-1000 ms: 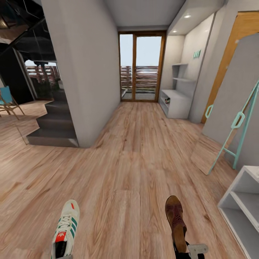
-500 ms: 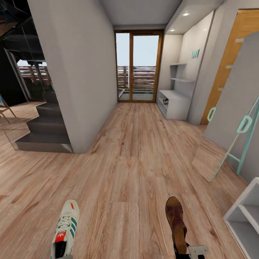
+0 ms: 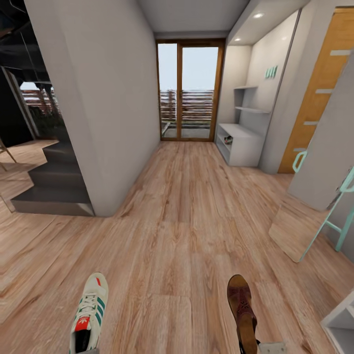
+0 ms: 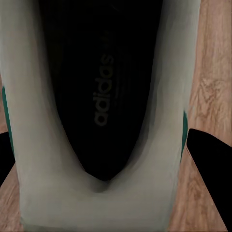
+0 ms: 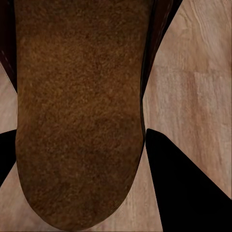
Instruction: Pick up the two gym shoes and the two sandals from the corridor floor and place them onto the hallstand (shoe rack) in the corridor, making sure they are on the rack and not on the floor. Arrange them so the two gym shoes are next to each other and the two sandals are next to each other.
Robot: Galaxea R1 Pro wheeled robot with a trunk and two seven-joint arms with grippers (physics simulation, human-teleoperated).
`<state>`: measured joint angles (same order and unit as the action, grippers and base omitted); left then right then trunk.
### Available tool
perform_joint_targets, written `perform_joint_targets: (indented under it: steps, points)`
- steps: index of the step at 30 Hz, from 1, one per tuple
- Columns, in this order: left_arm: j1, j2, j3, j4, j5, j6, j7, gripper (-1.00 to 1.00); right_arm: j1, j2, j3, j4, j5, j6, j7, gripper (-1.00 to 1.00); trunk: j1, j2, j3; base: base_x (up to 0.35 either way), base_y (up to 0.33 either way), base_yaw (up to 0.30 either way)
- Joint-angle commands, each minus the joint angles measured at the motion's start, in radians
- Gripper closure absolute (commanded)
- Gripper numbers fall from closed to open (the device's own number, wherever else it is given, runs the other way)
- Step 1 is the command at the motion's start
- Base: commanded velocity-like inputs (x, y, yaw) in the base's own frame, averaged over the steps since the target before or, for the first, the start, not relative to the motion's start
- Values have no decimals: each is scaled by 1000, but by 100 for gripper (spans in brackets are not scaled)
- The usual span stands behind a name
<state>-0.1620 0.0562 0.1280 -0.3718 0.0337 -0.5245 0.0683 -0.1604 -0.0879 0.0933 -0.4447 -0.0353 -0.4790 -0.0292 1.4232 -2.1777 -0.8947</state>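
At 7 o'clock in the head view, low in the frame: one gym shoe (image 3: 90,314), white with green stripes and a red tongue label, toe pointing to 12 o'clock, carried above the corridor floor (image 3: 182,236). In the left wrist view its dark insole and white heel collar (image 4: 96,121) lie between the dark fingers (image 4: 212,164) of the left gripper, which pinches the heel.

At 5 o'clock in the head view: one sandal (image 3: 241,307), brown, toe likewise to 12 o'clock. The right wrist view shows its tan insole (image 5: 77,121) flanked by the right gripper's black fingers (image 5: 183,183), pinching its heel end.

At 1 o'clock, far down the corridor beside the glass door (image 3: 189,91): the hallstand (image 3: 243,142), a low white-grey open unit, with something small and dark on its shelf, too distant to identify. At 4 o'clock, at the frame edge: corner of another white shelf unit (image 3: 341,324).

Step in hand, by judgement: transport, one shoe per gripper, toward the far hallstand. Next move calls for driving up the corridor, keeping both grips firm, then lowering each item onto a shelf with room left for its mate alongside.
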Motion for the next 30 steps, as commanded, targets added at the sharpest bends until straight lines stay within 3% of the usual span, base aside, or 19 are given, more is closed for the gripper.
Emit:
perform_joint_targets:
  steps: [1, 23, 30]
  points:
    - [-1, 0, -1, 1, 3, -3, 1, 100, -1, -1, 6, 4, -6, -3, -3, 100, 0, 0, -1, 337, 0, 0]
    - [-1, 0, 0, 1, 2, -3, 1, 100, -1, -1, 7, 11, -4, -3, -2, 100, 0, 0, -1, 337, 0, -51]
    - [-1, 1, 0, 1, 3, -3, 1, 100, -1, -1, 8, 88, -5, -4, 0, 100, 0, 0, -1, 337, 0, -1]
